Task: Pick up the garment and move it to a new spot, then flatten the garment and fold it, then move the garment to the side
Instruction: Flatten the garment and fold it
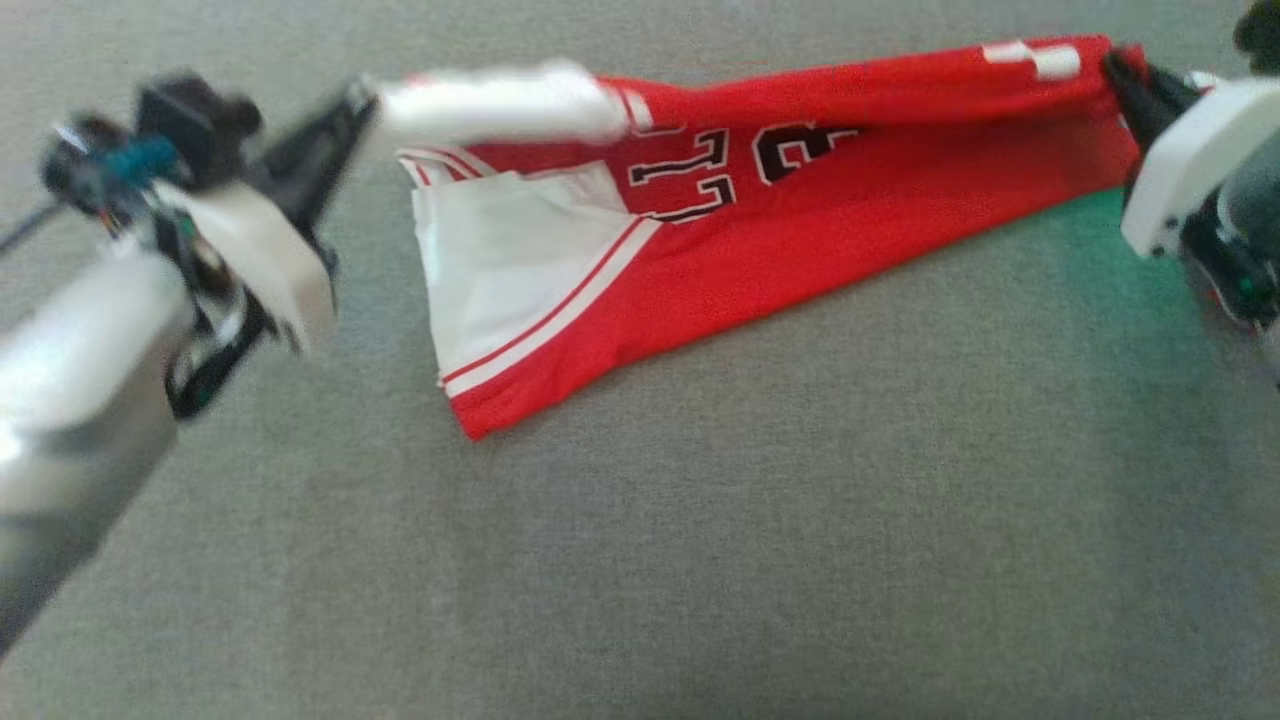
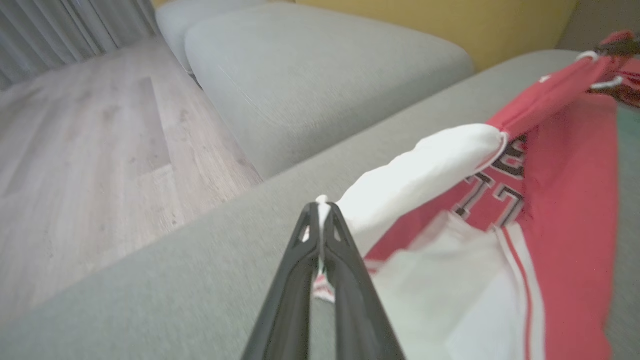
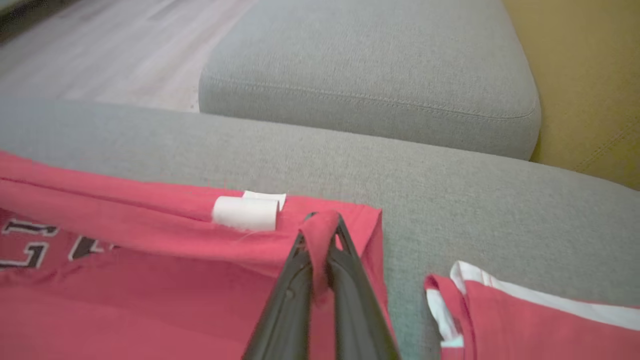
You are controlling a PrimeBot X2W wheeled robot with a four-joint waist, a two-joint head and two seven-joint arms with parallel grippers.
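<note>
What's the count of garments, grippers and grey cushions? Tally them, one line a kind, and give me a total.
Garments: 2, the red jersey; a separate red-and-white garment in the right wrist view.
Grippers: 2, left gripper and right gripper, jaws shut on the jersey.
Grey cushions: 3, one under the jersey, two beyond it.
Total: 7.

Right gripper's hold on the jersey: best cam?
Right wrist view: right gripper shut on a red fold of the jersey, close and sharp. Head view blurs it at the edge; left wrist view shows it tiny, far off.
</note>
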